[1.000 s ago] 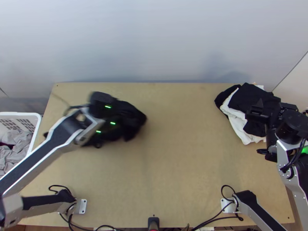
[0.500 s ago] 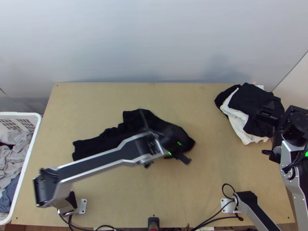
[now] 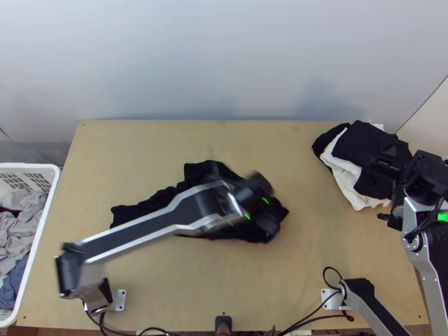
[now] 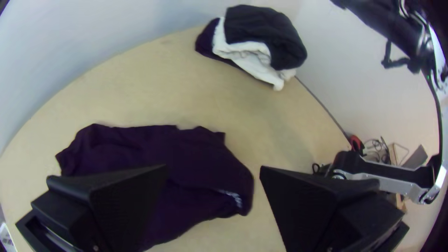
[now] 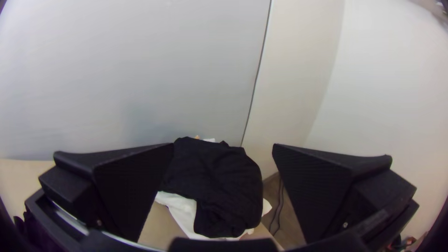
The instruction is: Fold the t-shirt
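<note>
- Your table gives you room to work toward the right edge; as I judge it, you are at the flattening stage, before any real fold.
- Your t-shirt lies rumpled and only partly spread near the middle, stretching toward the left edge. Find two matching corners, lift them just off the wood, draw them apart evenly, then lay the cloth down slowly so it doesn't double under.
- The pile of cloths sits at the far right corner; keep your sweep short of it.
- Your left gripper is over the shirt's right-hand part, wide open with nothing pinched; whether it touches the cloth, you cannot tell. Come down square on a single edge before closing, or you may catch two layers.
- Your right gripper is by the right edge near the pile, also wide open and holding nothing. Bring it in for the opposite corner, as a one-sided pull would likely skew the shirt.
</note>
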{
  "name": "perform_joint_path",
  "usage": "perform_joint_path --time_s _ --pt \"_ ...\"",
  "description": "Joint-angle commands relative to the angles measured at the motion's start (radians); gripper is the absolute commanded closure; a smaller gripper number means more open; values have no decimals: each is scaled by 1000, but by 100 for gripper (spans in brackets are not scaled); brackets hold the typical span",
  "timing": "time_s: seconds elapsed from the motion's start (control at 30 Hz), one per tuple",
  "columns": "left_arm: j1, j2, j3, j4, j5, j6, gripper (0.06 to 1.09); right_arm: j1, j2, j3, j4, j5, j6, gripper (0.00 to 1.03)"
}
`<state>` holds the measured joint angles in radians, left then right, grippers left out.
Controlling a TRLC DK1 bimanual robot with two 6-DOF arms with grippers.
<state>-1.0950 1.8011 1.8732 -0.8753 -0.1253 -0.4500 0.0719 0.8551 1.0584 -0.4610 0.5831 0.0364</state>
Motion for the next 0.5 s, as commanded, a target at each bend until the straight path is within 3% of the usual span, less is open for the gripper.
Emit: perform_joint_path --time_s 0.0,0.23,0.37,0.47 --pt "234 -174 -175 -37 -4 -15 11 31 28 0 1 -26 7 4" --pt "454 -275 -471 67 -4 19 11 91 52 -9 -22 -106 8 7" --pt "514 -267 -537 81 4 25 11 118 78 5 -80 -195 91 7" --pt "520 -256 -586 105 6 37 11 155 90 2 -87 -212 94 7"
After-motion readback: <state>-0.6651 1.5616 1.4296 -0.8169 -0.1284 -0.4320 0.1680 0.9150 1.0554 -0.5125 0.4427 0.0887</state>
